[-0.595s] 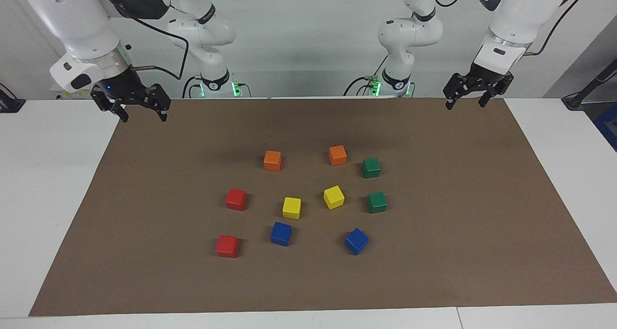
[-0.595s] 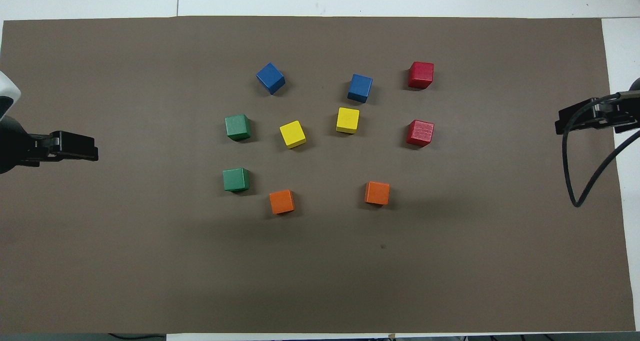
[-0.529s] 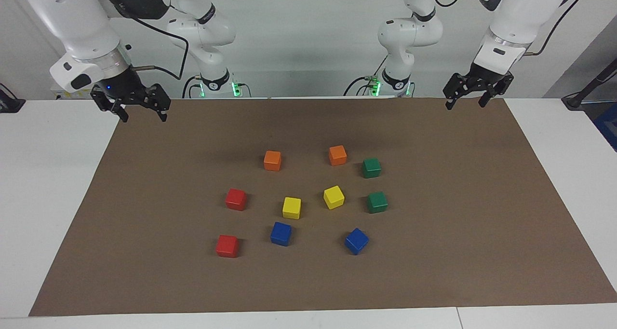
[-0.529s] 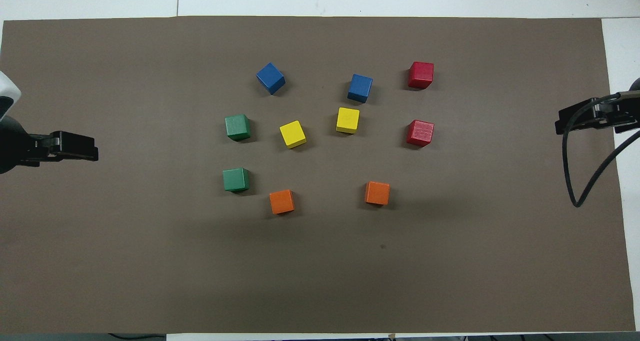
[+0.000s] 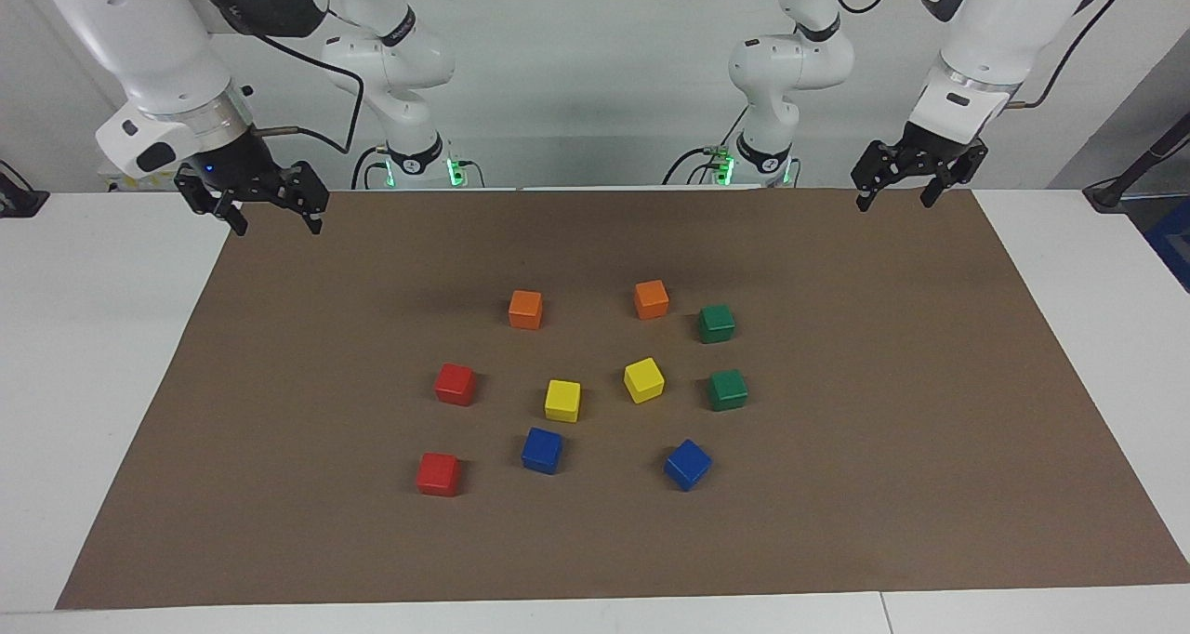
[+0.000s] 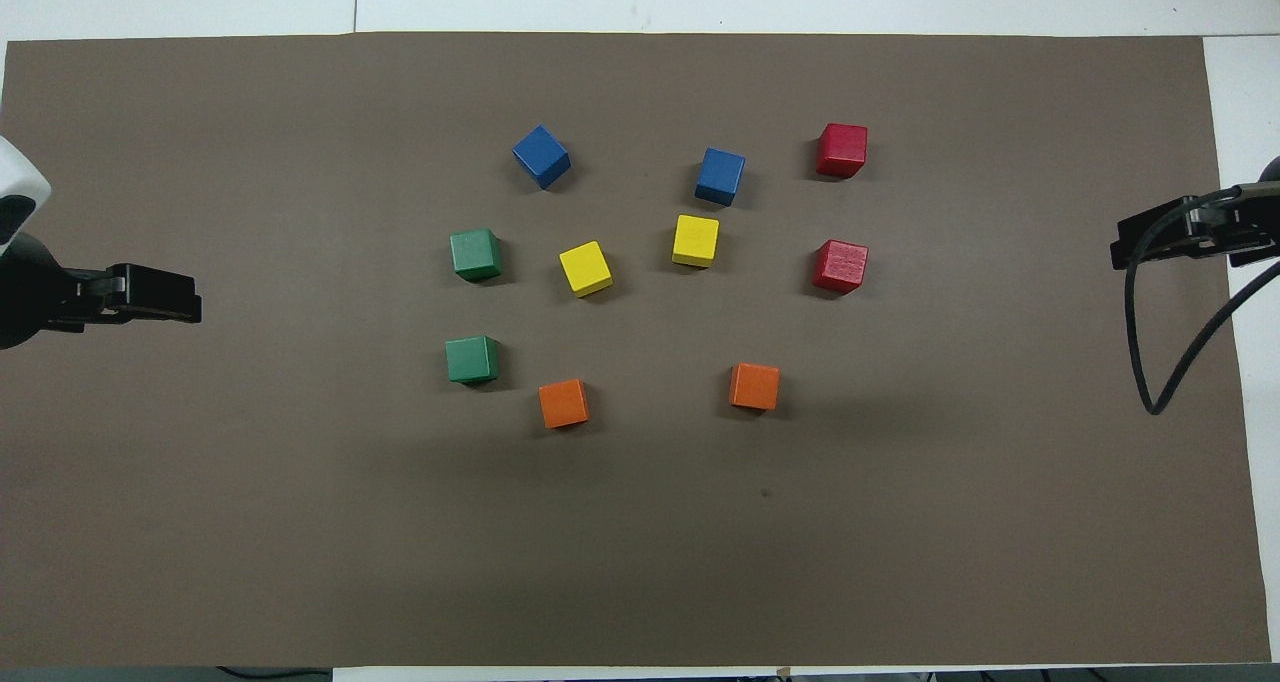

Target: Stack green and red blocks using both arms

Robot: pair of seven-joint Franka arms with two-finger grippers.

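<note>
Facing view: the brown mat [image 5: 837,485] covers most of the white bench [image 5: 84,336], and ten cubes lie on its middle, none stacked. Taking the yellow cube nearer the robots [image 5: 643,379] as the landmark, one green block [image 5: 727,389] sits beside it toward the left arm's end, and the second green block [image 5: 717,323] sits nearer the robots than that one. The two red blocks lie toward the right arm's end of the landmark: one [image 5: 456,384] roughly level with it, the other [image 5: 438,474] farther from the robots. The second yellow cube [image 5: 562,400] lies just beside the landmark, the two orange cubes [image 5: 651,299] nearer the robots, the two blue cubes [image 5: 687,464] farther. The left claw [image 5: 892,199] hangs raised over the mat's side edge at its own end, fingers spread, holding nothing. The right claw [image 5: 275,224] hangs over the mat's other side edge, also spread wide and holding nothing.

Overhead view: the green blocks [image 6: 475,254] and [image 6: 471,359] stand apart from each other, as do the red blocks [image 6: 841,149] and [image 6: 840,266]. The left claw [image 6: 150,294] reaches in over the mat's edge, well apart from every cube; the right claw [image 6: 1165,238] does likewise at its end.
</note>
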